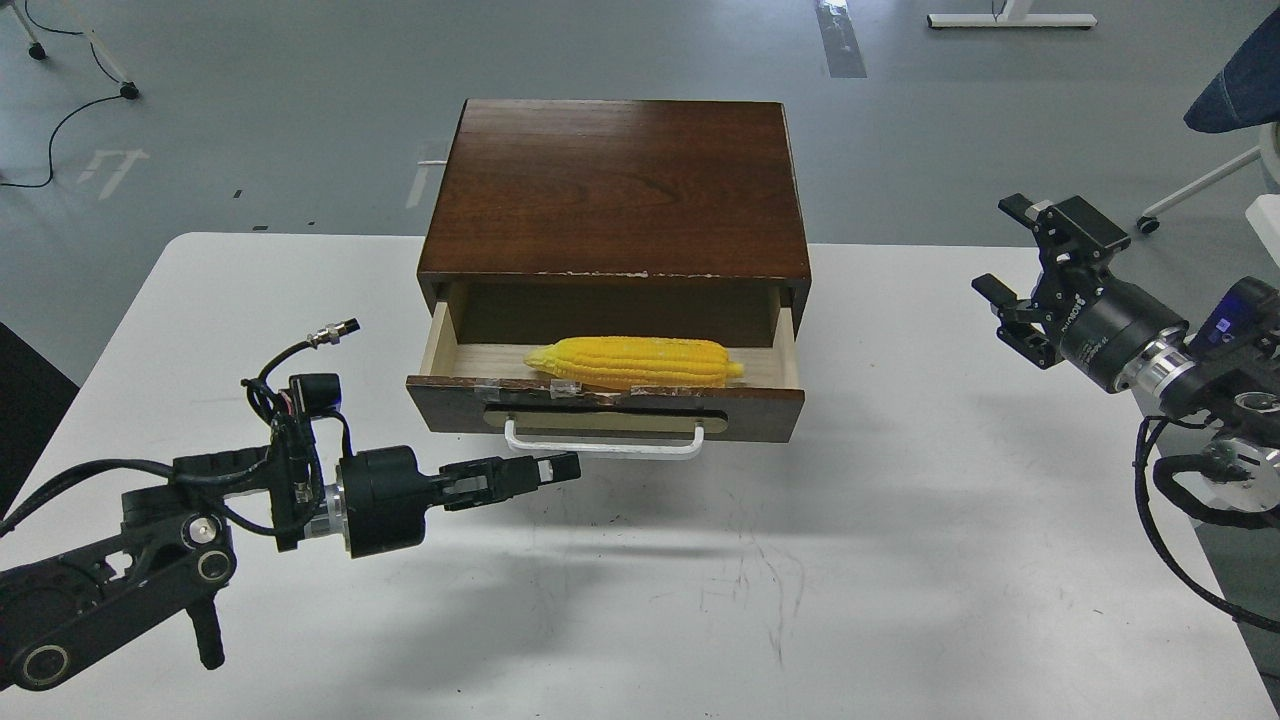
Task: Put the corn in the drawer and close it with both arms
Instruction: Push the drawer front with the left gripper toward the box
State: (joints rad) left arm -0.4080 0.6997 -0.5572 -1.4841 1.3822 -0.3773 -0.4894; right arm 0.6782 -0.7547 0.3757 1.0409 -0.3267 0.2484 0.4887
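Note:
The yellow corn (634, 361) lies lengthwise inside the open drawer (604, 408) of the dark brown wooden box (615, 190). The drawer is pulled out, with its white bar handle (603, 445) facing me. My left gripper (562, 467) points right, just below and left of the handle, fingers together and empty. My right gripper (1008, 255) hovers open and empty over the table's right side, well clear of the box.
The white table (800, 560) holds only the box. Beyond it is grey floor with cables at far left (60, 110), a chair base at right (1200, 185) and a dark blue object (1240, 85) at the top right.

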